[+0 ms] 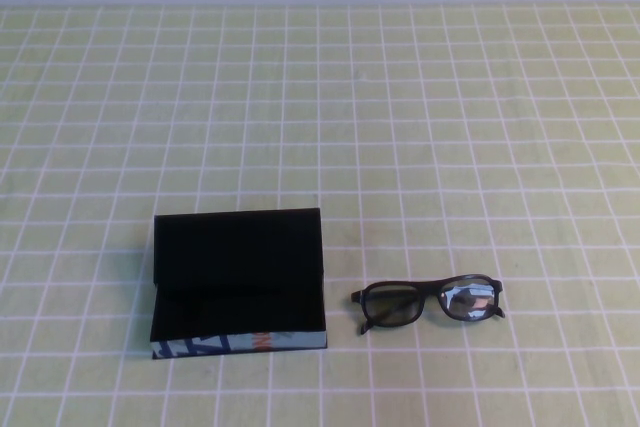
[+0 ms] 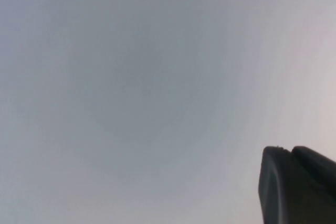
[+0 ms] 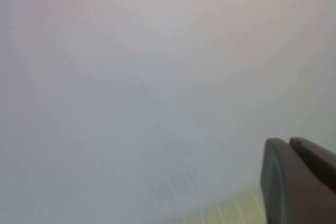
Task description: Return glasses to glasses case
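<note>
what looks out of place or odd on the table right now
Nothing stands out. The black hinged glasses case lies open and empty; the black thick-rimmed glasses rest beside it, intact. The left gripper and right gripper are off the table, facing a blank wall.

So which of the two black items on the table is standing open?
The glasses case, lid raised, black lining showing. The glasses lie apart to its right. Left gripper and right gripper face a blank wall.
</note>
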